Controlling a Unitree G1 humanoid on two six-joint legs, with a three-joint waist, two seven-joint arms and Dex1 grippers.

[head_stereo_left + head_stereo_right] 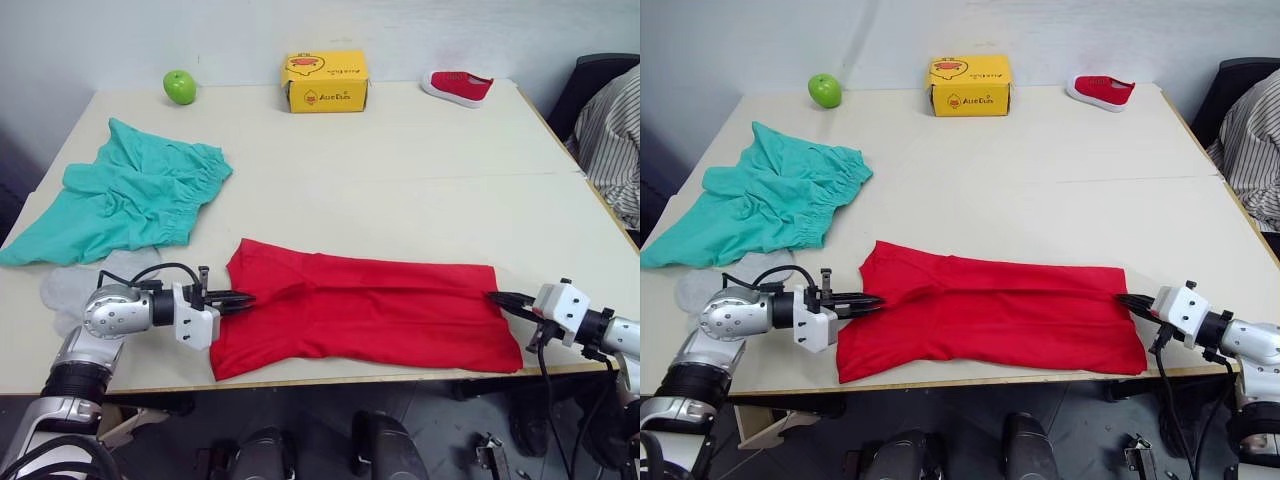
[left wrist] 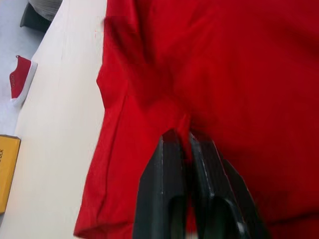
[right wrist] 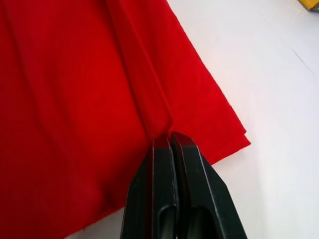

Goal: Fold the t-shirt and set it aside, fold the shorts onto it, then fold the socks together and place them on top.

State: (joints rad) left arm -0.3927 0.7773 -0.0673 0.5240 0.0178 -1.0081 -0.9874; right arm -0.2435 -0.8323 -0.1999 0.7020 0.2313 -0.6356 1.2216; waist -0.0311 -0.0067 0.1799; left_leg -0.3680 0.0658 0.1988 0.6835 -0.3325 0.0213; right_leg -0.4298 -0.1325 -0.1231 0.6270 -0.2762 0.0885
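Red t-shirt (image 1: 370,310) | both jaws clamped on its ends | box (image 1: 326,81) lettering unreadable

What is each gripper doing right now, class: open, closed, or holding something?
Left gripper: closed, pinching the left end of the red t-shirt.
Right gripper: closed, pinching the t-shirt's right end.

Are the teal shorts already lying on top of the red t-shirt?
No: the shorts lie spread on the table's far left, apart from the t-shirt, with bare table between them.
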